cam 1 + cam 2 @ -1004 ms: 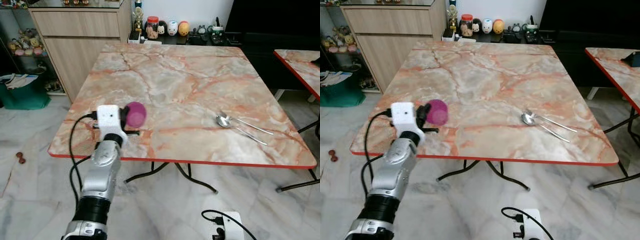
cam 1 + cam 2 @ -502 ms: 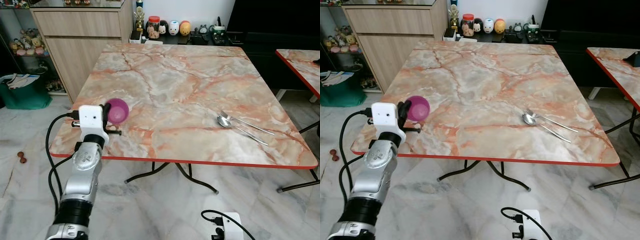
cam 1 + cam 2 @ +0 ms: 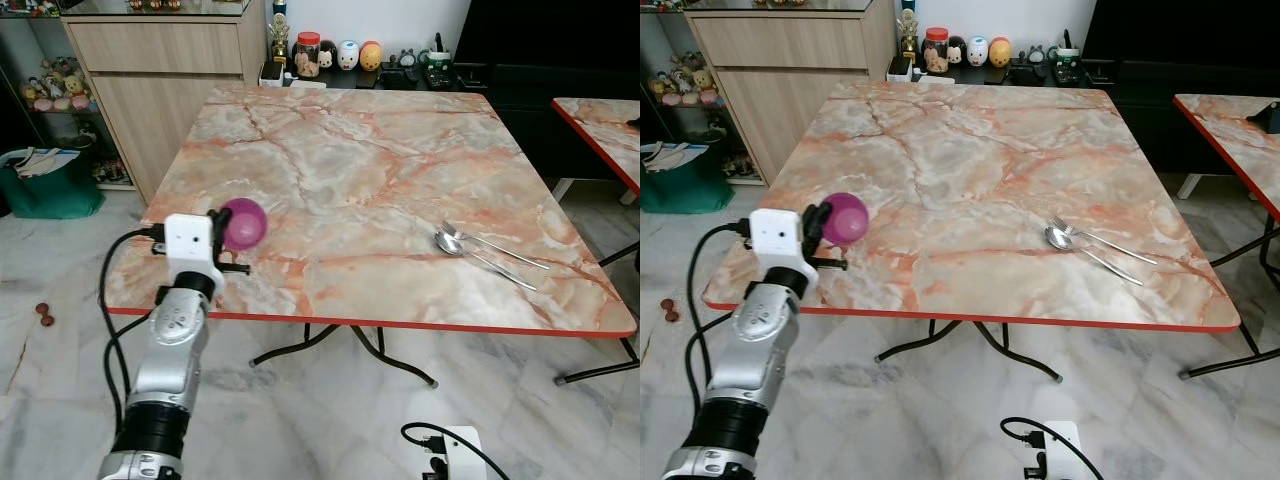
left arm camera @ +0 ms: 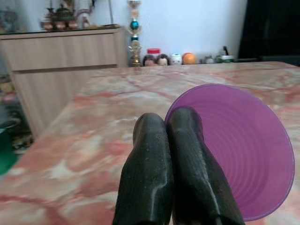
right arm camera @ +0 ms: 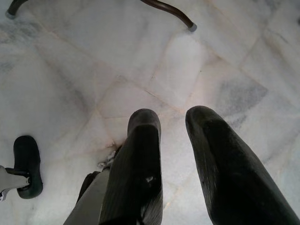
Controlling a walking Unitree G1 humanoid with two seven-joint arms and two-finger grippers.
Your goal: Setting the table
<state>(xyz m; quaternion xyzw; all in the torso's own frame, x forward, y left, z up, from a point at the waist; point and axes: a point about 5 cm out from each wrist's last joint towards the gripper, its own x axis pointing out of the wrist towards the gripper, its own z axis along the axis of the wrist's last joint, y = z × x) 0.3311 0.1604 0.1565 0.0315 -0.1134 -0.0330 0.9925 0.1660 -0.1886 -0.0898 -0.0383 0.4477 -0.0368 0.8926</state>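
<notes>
Left claw (image 4: 168, 136) clamped on purple bowl (image 3: 243, 222), held above counter (image 3: 350, 190) near front-left corner. Spoon (image 3: 470, 252) and fork (image 3: 492, 243) touching, toward front-right edge. Right claw (image 5: 173, 122) parted, over floor.

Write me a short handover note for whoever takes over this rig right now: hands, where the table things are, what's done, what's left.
Left hand: shut on the rim of the purple bowl, held in the air over the table's near left corner.
Right hand: open, holds nothing, hanging idle over the floor.
Spoon and fork: lying side by side on the table's near right part.
Done: cutlery is on the table, bowl is picked up.
Left: set the bowl down, probably near the cutlery, and let go.
</notes>
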